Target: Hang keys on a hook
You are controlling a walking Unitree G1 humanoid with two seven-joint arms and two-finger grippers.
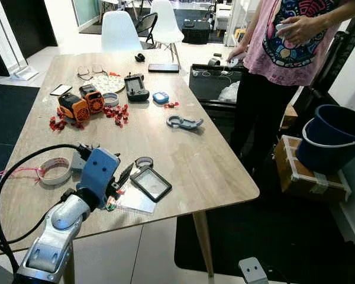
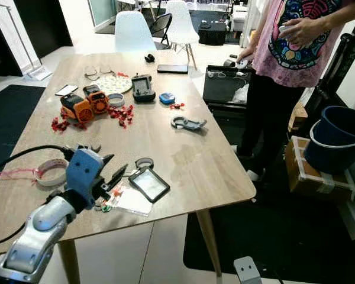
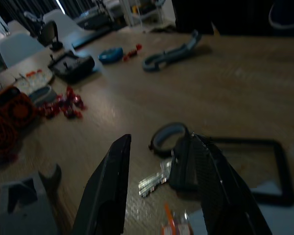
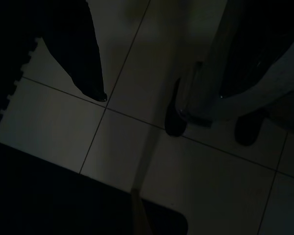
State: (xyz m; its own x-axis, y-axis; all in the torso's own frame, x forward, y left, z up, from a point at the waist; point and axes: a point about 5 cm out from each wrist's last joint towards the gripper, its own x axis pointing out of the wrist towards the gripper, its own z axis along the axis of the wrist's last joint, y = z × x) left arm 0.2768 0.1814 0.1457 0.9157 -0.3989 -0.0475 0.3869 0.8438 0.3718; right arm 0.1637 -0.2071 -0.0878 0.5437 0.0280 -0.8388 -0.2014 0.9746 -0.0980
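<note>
At the near edge of the wooden bench the left pincer is low over the surface with its two black fingers spread apart, released and grasping nothing. Between the fingers, on the bench top, lie the keys, silver and flat, beside a dark fob and a grey ring. They are not on any hook. Just beside them, toward the robot's right, lies a black framed card holder, partly over a clear plastic sheet. Some small orange and green bits are near the fingertips.

To the robot's left of the pincer there is a roll of tape with a pink string, close to the bench edge.

The right pincer hangs over a tiled floor in a very dark picture. One black finger is plain there, but I cannot tell if the pincer is released or clenched.

Further on, near the middle of the bench, a grey carabiner-like clip lies alone. Beyond it there are scattered red pieces, two orange devices, a black controller, a small blue object and a black phone.

At the far right side a person in a pink shirt stands beside the bench, hands in front of the body. A dark blue bucket stands on a box on the floor. White chairs are behind the bench.
</note>
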